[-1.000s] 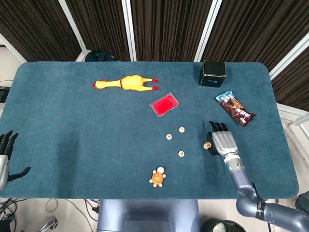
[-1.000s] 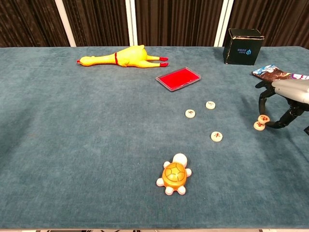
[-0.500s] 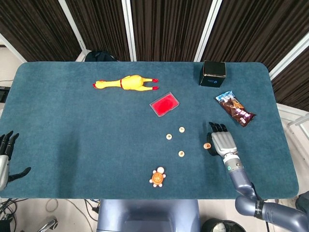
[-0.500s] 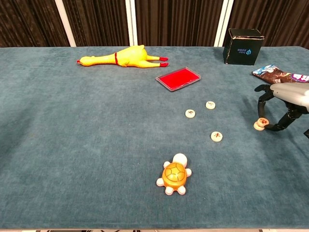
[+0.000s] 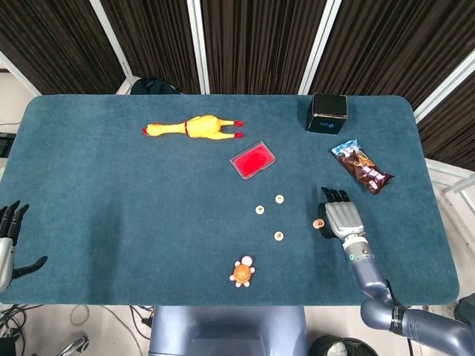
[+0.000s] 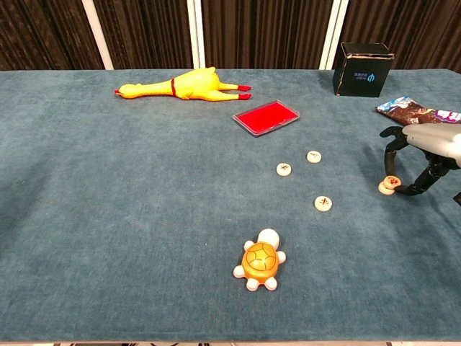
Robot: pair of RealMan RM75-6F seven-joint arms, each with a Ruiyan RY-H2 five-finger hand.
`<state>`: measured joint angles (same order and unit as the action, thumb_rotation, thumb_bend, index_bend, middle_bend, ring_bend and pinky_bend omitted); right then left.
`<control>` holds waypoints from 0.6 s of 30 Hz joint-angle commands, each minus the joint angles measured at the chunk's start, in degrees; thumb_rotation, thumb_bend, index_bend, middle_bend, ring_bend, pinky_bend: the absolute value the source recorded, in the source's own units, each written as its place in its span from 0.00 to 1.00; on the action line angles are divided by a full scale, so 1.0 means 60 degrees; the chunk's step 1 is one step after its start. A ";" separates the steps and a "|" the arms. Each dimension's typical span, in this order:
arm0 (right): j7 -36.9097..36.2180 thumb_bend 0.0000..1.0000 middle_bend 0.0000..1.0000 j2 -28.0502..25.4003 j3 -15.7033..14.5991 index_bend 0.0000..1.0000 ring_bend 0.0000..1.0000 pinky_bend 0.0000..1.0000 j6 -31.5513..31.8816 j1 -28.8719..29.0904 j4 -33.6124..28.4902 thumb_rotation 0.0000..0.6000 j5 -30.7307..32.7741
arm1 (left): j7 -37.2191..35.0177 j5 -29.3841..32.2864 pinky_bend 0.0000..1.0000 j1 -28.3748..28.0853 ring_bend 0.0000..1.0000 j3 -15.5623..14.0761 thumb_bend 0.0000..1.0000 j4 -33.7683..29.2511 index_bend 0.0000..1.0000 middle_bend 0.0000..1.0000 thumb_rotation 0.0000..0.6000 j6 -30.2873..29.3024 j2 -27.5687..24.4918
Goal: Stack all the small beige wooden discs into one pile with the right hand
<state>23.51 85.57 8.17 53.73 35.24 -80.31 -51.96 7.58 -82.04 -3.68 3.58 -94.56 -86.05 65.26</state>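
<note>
Three small beige discs lie singly on the blue table (image 6: pixel 108 216): one (image 6: pixel 284 169) (image 5: pixel 260 210), one (image 6: pixel 314 156) (image 5: pixel 280 199), one (image 6: pixel 323 203) (image 5: pixel 279 236). To their right is a low pile (image 6: pixel 390 185) (image 5: pixel 319 222) of two discs, the top one slightly off-centre. My right hand (image 6: pixel 426 153) (image 5: pixel 340 217) arches over the pile from the right. A finger comes down behind the top disc and the thumb meets the pile's front right, pinching it. My left hand (image 5: pixel 7 239) hovers above the table's left side, fingers spread and holding nothing.
An orange toy turtle (image 6: pixel 261 260) sits near the front edge. A yellow rubber chicken (image 6: pixel 184 84) and a red flat box (image 6: pixel 266 117) lie further back. A black box (image 6: pixel 364 69) and a snack packet (image 6: pixel 414 109) are at the back right, close to my right hand.
The disc in my right hand came down from beside and above the other one to rest on it. The hand shifted slightly down; its fingers kept the same spread.
</note>
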 commanded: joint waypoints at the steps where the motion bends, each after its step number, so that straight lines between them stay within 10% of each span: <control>1: 0.0028 0.39 0.01 -0.0009 -0.0004 0.57 0.05 0.00 -0.0018 0.0016 -0.0030 1.00 0.0040 | 0.0003 0.0003 0.00 0.0002 0.00 0.0000 0.01 -0.0006 0.06 0.00 1.00 -0.0002 0.0003; 18: 0.0102 0.39 0.01 0.0022 0.0031 0.56 0.05 0.00 -0.0064 0.0131 -0.0061 1.00 0.0234 | 0.0005 0.0005 0.00 -0.0007 0.00 0.0003 0.01 -0.0003 0.06 0.00 1.00 0.0010 -0.0002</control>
<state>24.12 85.71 8.35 53.35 36.01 -80.67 -50.57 7.61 -82.01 -3.72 3.60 -94.57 -85.99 65.25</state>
